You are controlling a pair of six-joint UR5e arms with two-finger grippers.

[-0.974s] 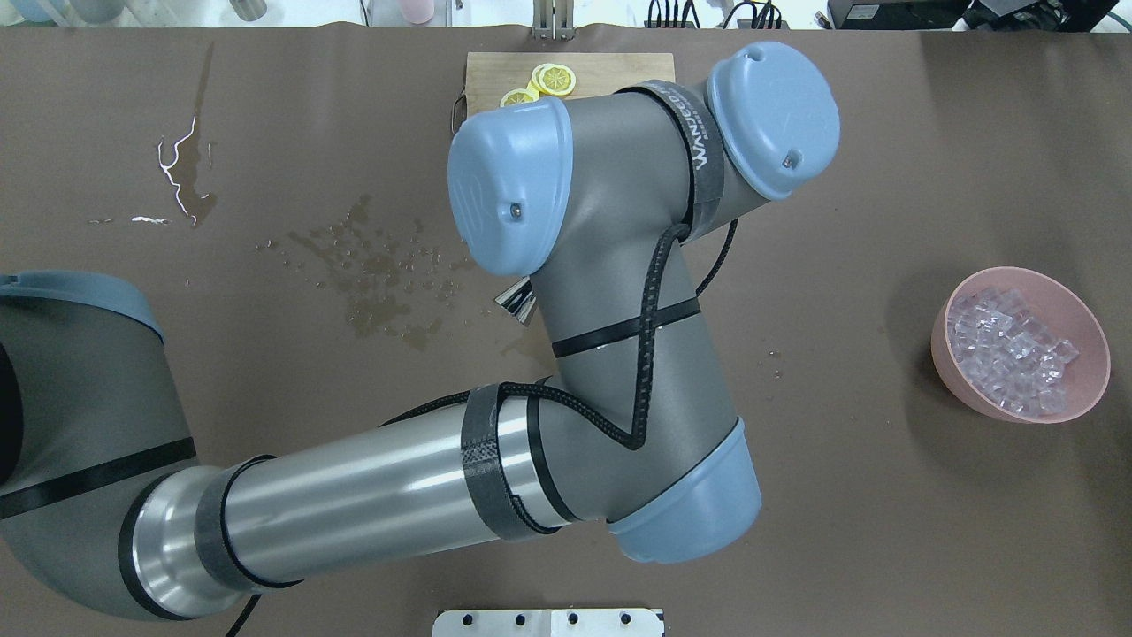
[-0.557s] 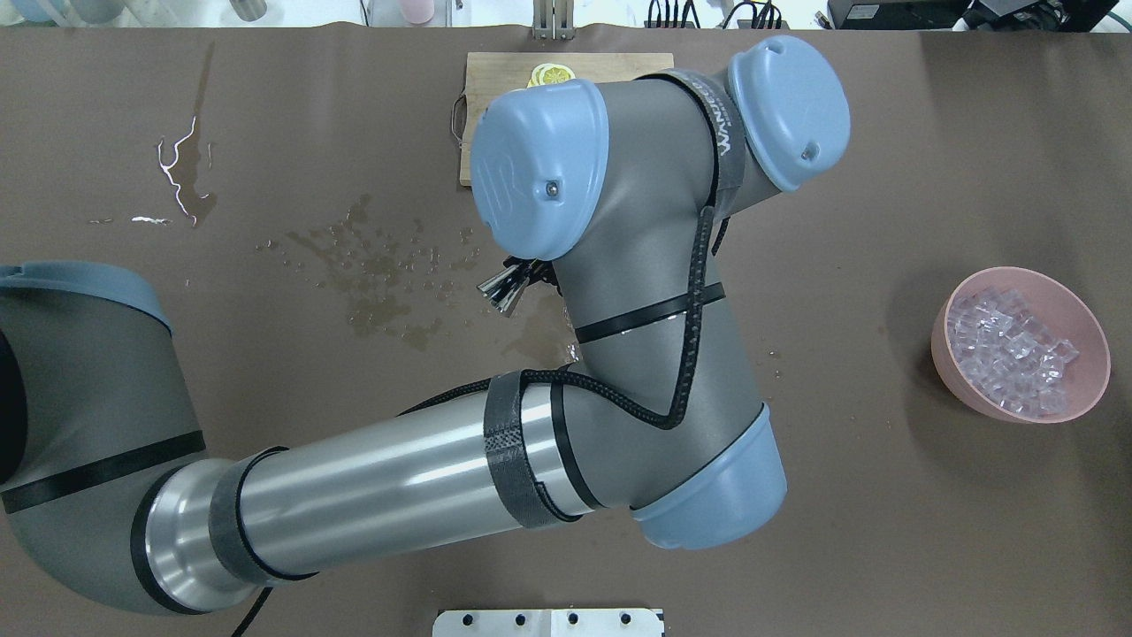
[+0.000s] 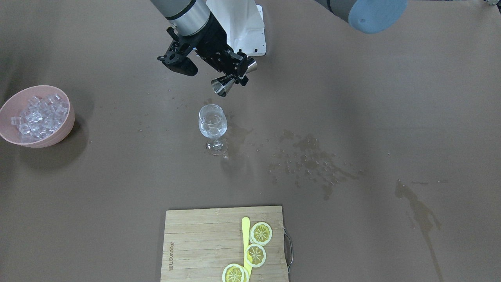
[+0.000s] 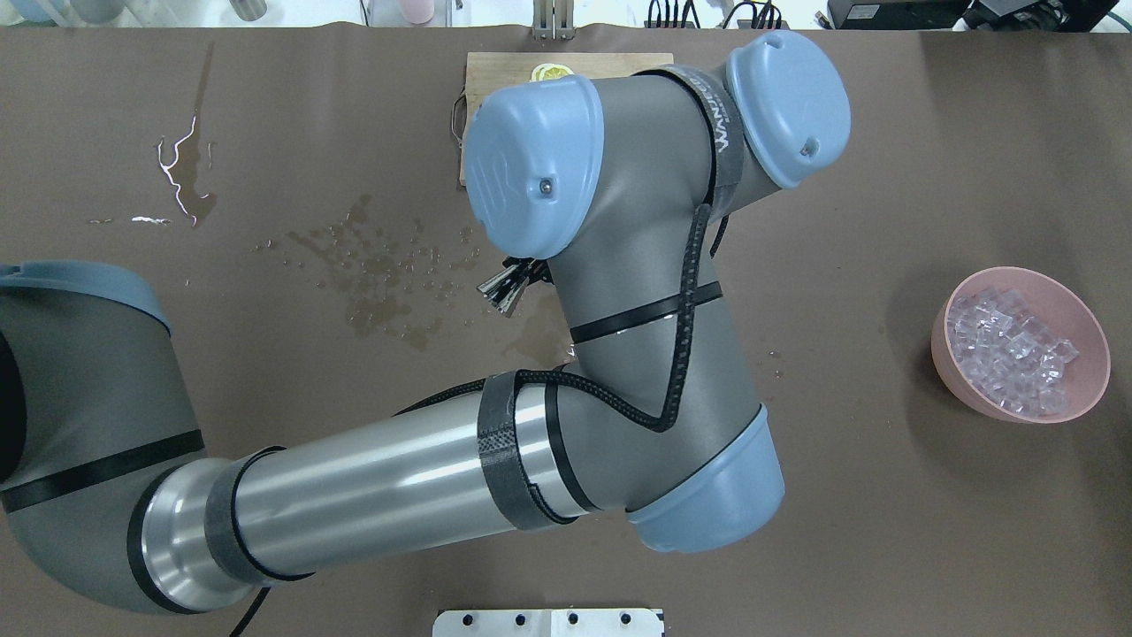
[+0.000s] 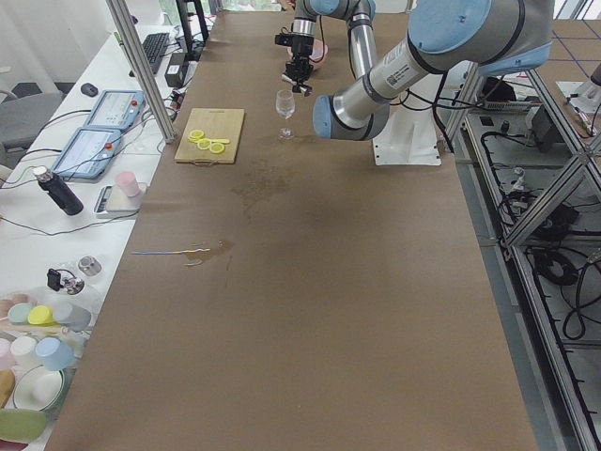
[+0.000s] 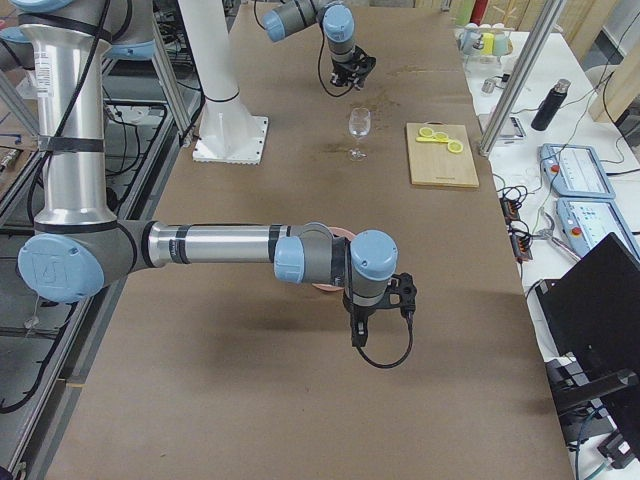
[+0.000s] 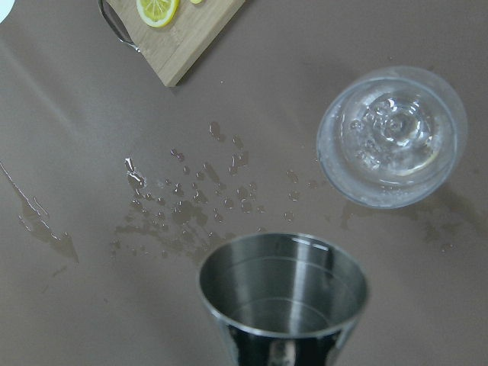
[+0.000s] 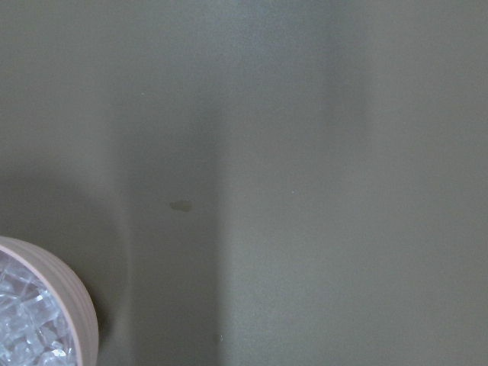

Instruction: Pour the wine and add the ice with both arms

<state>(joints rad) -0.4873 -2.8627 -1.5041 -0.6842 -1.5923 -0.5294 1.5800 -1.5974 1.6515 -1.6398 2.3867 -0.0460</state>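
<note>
Polished steel jigger, glossy. Clear smooth wine glass. Pale wood cutting board, matt. Brown table cover, matt, damp-stained.

Left arm: silver and grey tubular links, pale blue joint caps, each with a small screw. A braided black cable is secured by black straps; one carries white lettering. Left gripper: black. Pedestal: white.

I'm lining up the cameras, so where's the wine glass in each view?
Front-facing: wine glass, centre.
Overhead: not visible.
Exterior left: wine glass, top centre.
Exterior right: wine glass, upper centre.
Left wrist: wine glass, upper right.
Right wrist: not in it.
Shared landmark: cutting board.
</note>
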